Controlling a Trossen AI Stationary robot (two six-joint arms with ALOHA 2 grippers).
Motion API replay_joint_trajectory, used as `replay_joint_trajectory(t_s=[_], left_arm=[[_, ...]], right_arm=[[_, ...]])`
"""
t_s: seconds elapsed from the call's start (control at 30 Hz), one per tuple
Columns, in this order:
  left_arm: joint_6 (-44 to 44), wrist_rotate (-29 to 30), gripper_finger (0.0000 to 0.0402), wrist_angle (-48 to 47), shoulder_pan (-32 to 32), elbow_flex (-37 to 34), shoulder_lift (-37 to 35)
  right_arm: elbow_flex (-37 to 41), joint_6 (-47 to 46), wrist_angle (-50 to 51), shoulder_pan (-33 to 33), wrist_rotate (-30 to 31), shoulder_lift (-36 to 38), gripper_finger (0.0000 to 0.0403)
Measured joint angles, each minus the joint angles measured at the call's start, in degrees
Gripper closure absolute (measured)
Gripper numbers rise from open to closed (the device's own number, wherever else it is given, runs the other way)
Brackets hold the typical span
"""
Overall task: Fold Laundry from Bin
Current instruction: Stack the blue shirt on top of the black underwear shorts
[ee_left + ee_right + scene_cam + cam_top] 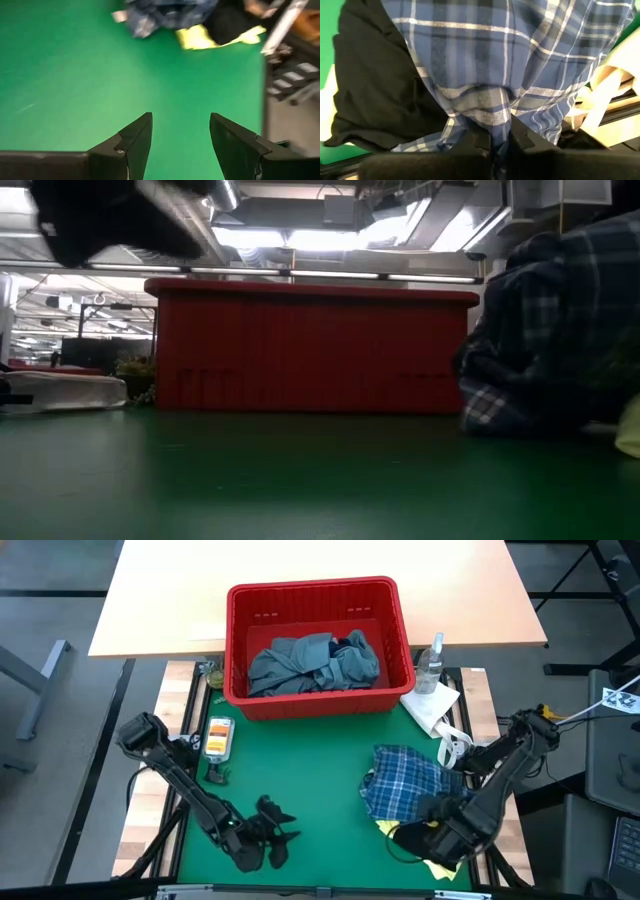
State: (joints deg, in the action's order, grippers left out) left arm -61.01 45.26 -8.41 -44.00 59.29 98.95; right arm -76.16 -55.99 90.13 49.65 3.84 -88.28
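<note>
Plaid shirt (510,65) pinched by right fingers (497,142) (seemingly low); left fingers (180,140) apart.

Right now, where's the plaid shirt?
High view: plaid shirt lies on the green mat's right side, outside the red bin, pinched in the right gripper's fingers.

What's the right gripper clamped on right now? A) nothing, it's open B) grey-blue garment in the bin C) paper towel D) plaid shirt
D: in the right wrist view the right gripper is shut with a fold of the blue-white plaid shirt pinched between its fingers; the high view shows that shirt out on the green mat, while the grey-blue garment lies in the red bin.
</note>
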Motion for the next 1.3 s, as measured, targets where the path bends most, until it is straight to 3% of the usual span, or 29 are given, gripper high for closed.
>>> replay_joint_trajectory(t_s=[0.2, 0.3, 0.43, 0.57, 0.8, 1.07, 1.3], left_arm=[[14.7, -5.4, 0.0211, 25.8, 3.7, 0.0, 8.1], [16.9, -9.4, 0.022, 31.7, 6.1, 0.0, 10.6], [16.6, -15.9, 0.0238, 32.0, 7.9, 0.5, 12.3], [16.6, -17.6, 0.0255, 31.9, 8.2, 0.5, 12.3], [17.2, -17.8, 0.0264, 31.7, 8.1, 0.5, 12.3], [17.9, -17.8, 0.0264, 31.4, 8.1, 0.6, 12.3], [18.0, -17.8, 0.0264, 31.4, 8.1, 0.6, 12.3]], right_arm=[[-1.8, -1.1, -0.1, 1.5, -1.1, 0.1, 0.0391], [-2.1, -0.7, -0.1, 1.5, -4.4, 0.1, 0.0391], [-2.2, -1.8, -0.1, 3.7, -9.9, 0.0, 0.0391], [-2.2, -5.3, -0.3, 7.2, -14.8, -0.8, 0.0391], [-2.2, -11.0, -10.6, 12.9, -15.4, -2.8, 0.0366], [-2.2, -11.5, -20.7, 15.4, -15.4, -8.6, 0.038], [-2.2, -11.3, -23.5, 15.2, -15.6, -11.9, 0.0321]])
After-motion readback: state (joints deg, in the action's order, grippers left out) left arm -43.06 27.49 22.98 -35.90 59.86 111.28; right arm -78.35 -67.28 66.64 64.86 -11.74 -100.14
